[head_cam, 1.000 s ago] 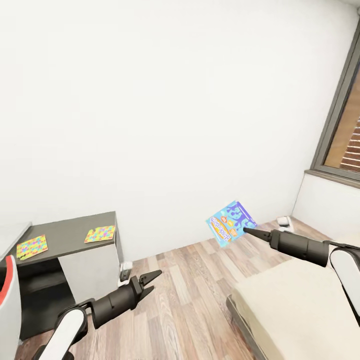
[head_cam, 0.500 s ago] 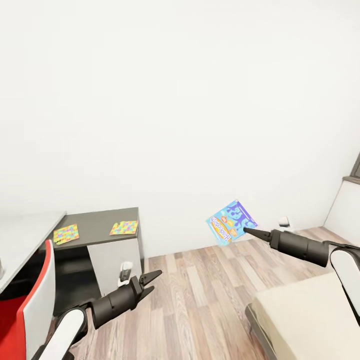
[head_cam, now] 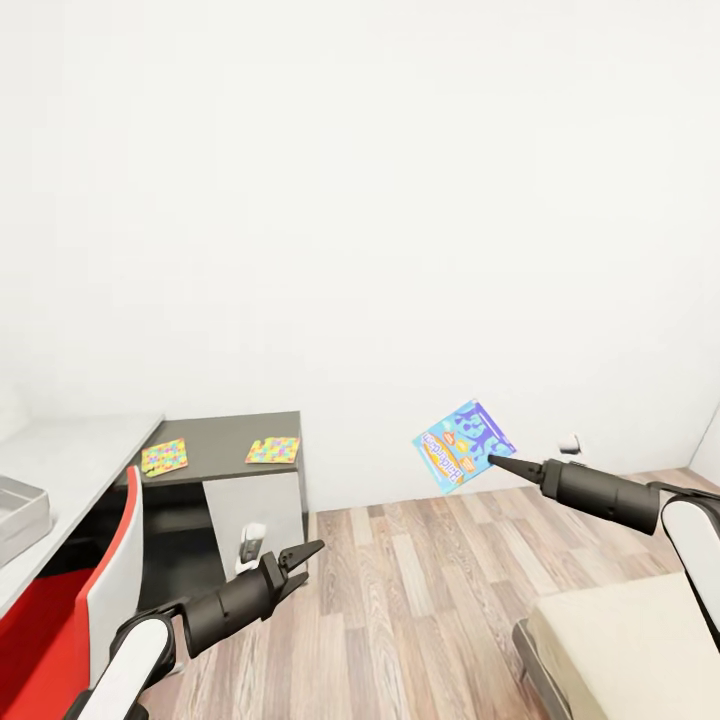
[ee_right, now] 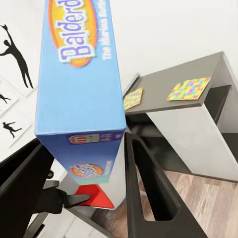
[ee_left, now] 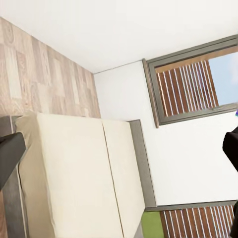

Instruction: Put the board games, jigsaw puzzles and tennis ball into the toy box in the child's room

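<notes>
My right pincer (head_cam: 492, 461) clamps the board game (head_cam: 463, 445) by one edge; stiff, light, likely to swing.

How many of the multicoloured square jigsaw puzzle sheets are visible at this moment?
2. Both thin multicoloured jigsaw sheets lie flat on the lower dark grey section of the table: one nearer the pale desk side, the other nearer the outer end. Others may be hidden outside the views.

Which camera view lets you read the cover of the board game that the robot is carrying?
The right wrist view: the board game is close up, its lettering legible, clamped by the right gripper. The head view shows it small and tilted.
</notes>
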Motion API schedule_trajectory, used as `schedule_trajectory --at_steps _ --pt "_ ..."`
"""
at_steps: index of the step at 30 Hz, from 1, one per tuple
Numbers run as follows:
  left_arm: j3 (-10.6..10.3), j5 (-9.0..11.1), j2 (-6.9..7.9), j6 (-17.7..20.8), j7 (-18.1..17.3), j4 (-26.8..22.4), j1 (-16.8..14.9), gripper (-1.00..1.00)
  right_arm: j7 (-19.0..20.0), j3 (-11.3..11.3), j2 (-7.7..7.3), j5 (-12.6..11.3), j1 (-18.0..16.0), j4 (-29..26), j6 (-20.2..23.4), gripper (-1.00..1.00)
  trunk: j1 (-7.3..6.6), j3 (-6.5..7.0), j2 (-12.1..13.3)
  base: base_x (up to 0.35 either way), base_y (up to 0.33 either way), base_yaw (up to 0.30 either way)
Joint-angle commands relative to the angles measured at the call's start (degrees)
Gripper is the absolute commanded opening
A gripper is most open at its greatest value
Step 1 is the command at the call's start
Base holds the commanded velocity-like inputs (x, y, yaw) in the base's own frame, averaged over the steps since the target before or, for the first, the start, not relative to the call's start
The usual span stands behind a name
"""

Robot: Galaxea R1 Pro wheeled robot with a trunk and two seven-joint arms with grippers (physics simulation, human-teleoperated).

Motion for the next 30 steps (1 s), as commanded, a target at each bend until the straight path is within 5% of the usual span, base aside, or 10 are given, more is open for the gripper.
schedule_trajectory --at_steps 1,30 --pt "-0.04 -0.24 0.03 0.1 -0.3 0.02 -0.02 1.0 0.39 -0.09 0.0 0.25 -0.04 0.0 0.25 -1.0 0.02 -0.02 -0.04 0.0 0.0 0.039" --pt "-0.08 -0.32 0.03 0.1 -0.3 0.02 -0.02 1.0 0.48 -0.09 -1.04 0.13 -0.09 -0.01 0.25 -1.0 0.02 -0.04 -0.04 0.0 0.0 0.038"
